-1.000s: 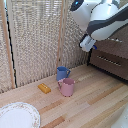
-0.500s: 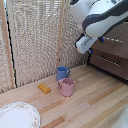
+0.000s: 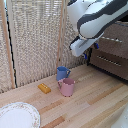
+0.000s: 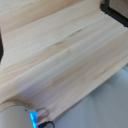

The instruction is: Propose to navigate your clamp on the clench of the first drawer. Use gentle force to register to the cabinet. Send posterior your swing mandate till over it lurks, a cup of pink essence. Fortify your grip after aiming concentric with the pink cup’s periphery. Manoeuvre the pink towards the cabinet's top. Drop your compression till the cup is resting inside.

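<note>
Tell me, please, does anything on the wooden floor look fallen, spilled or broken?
Nothing stands out. The pink cup and the blue mug both stand upright, the small yellow block lies flat, and the plate looks whole.

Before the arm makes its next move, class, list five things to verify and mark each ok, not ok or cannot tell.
1. Gripper near the top drawer handle: ok.
2. Gripper open or shut: cannot tell.
3. Gripper touching the handle: cannot tell.
4. Pink cup upright on the table: ok.
5. Pink cup apart from the blue mug: not ok, they sit right against each other.
</note>
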Available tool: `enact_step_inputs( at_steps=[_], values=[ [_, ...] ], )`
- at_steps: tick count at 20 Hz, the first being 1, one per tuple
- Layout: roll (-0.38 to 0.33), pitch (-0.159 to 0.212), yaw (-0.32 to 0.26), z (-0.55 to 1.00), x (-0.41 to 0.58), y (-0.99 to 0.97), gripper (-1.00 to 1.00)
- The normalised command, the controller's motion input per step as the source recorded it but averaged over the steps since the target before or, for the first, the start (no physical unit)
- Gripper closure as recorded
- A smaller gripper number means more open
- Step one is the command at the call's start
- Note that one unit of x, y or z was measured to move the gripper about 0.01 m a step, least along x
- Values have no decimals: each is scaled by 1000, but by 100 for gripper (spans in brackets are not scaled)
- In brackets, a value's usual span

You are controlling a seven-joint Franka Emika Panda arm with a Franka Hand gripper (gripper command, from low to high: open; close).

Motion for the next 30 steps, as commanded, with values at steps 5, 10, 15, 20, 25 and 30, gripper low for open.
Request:
enact_step_inputs(
  at_steps=[5,10,15,20,25,30],
  values=[
    [113,42,-166,-310,441,401,-100],
    [82,55,-161,-362,490,362,-100],
    [82,92,-115,-267,236,269,-100],
    [92,114,-73,-307,68,201,-100],
    [143,75,-22,-405,26,165,-100],
    [168,9,-22,-421,216,168,-100]
  ],
)
